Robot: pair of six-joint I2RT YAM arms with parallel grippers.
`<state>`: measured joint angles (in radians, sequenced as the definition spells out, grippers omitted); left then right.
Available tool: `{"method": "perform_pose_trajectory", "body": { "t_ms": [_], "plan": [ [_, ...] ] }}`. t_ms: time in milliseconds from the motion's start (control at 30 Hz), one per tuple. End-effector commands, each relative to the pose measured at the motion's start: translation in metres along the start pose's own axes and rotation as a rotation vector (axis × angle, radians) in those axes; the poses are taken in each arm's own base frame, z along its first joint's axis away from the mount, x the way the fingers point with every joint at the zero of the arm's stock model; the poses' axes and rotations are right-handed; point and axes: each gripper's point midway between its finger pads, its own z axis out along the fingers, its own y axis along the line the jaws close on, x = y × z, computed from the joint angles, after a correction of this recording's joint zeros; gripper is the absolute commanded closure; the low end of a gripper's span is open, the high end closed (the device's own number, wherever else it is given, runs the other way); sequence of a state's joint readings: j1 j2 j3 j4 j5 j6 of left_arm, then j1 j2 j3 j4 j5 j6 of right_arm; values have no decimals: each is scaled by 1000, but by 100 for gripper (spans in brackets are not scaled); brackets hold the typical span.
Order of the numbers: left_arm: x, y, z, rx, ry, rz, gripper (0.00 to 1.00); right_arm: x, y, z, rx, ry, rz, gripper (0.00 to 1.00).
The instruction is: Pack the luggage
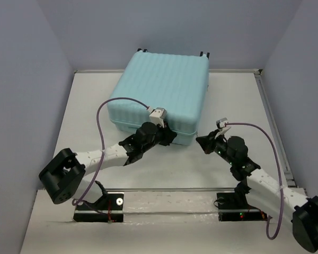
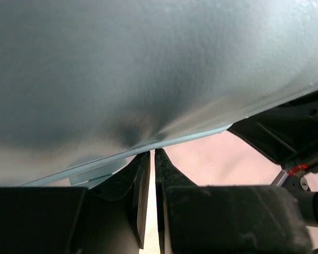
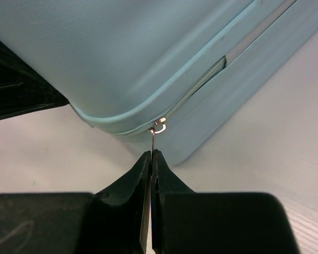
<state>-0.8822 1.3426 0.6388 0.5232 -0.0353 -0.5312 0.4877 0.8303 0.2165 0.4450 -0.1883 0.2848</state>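
Observation:
The luggage (image 1: 159,84), a pale aqua ribbed hard-shell case, lies flat and closed at the back middle of the table. My left gripper (image 1: 168,136) rests on its front edge. In the left wrist view its jaws are shut to a thin slit with nothing between them, the left gripper (image 2: 152,152) touching the seam under the luggage (image 2: 148,63). My right gripper (image 1: 203,142) is at the front right corner. The right gripper (image 3: 151,153) is shut on the thin metal zipper pull (image 3: 153,138) hanging from the slider (image 3: 159,126). Further along the luggage (image 3: 122,47) the zipper gapes open (image 3: 222,62).
White table top (image 1: 85,121) with pale walls on three sides. A metal rail (image 1: 275,127) runs along the right edge. Both arm bases (image 1: 98,203) sit at the near edge. The left arm's dark body (image 3: 16,84) lies close beside the right gripper.

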Motion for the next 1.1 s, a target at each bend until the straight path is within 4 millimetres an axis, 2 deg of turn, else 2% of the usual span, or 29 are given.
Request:
{"method": "perform_pose_trajectory", "body": {
  "t_ms": [0, 67, 100, 167, 300, 333, 367, 400, 433, 467, 500, 533, 567, 633, 700, 767, 833, 867, 900, 933, 1000, 1033, 1067],
  "plan": [
    [-67, -26, 12, 31, -201, 14, 80, 15, 41, -14, -106, 111, 79, 93],
    [-77, -27, 15, 19, -226, 15, 80, 30, 54, -21, -110, 192, 92, 93],
    [-79, -27, 16, 15, -231, 15, 80, 39, 69, -24, -154, 231, 88, 93],
    [-85, -31, 19, 19, -239, 11, 80, 53, 77, -26, -146, 284, 100, 93],
    [-88, -36, 25, 30, -238, -1, 80, 53, 103, -21, -186, 287, 114, 93],
    [-90, -40, 26, 44, -237, -2, 80, 42, 117, -16, -219, 242, 124, 93],
    [-87, -38, 28, 40, -230, -1, 80, 38, 116, -10, -198, 222, 132, 93],
    [-89, -42, 31, 49, -228, 0, 80, 50, 123, -4, -189, 253, 119, 93],
    [-88, -42, 32, 53, -222, 1, 80, 34, 128, 8, -154, 193, 114, 93],
    [-90, -45, 34, 59, -223, 2, 80, 38, 145, 10, -172, 196, 92, 93],
    [-91, -46, 35, 60, -223, 4, 80, 39, 153, 16, -159, 187, 79, 93],
    [-91, -46, 36, 56, -218, 4, 80, 54, 153, 27, -109, 210, 55, 93],
    [-92, -47, 38, 56, -218, 12, 80, 38, 168, 39, -99, 139, 60, 93],
    [-91, -45, 38, 45, -203, 22, 80, 38, 166, 58, -45, 103, 68, 93],
    [-98, -33, 30, -18, -217, 36, 80, 32, 171, 63, -51, 75, 90, 93],
    [-108, -22, 12, -62, -248, 39, 79, 33, 161, 63, -3, 63, 96, 93],
    [-110, 5, -4, -162, -240, 41, 76, 35, 154, 59, 19, 71, 85, 93],
    [-119, 12, -22, -182, -273, 27, 68, 38, 148, 55, 34, 80, 81, 93],
    [-124, 20, -31, -197, -287, 12, 64, 39, 147, 53, 36, 83, 80, 93],
    [-130, 39, -41, -242, -293, -5, 62, 40, 145, 51, 40, 86, 78, 93],
    [-142, 51, -63, -243, -309, -63, 60, 40, 142, 47, 40, 90, 79, 93],
    [-162, 64, -78, -244, -350, -93, 60, 42, 143, 45, 31, 102, 71, 93],
    [-172, 71, -85, -252, -371, -110, 60, 43, 143, 44, 25, 108, 66, 93]
  ]
}}
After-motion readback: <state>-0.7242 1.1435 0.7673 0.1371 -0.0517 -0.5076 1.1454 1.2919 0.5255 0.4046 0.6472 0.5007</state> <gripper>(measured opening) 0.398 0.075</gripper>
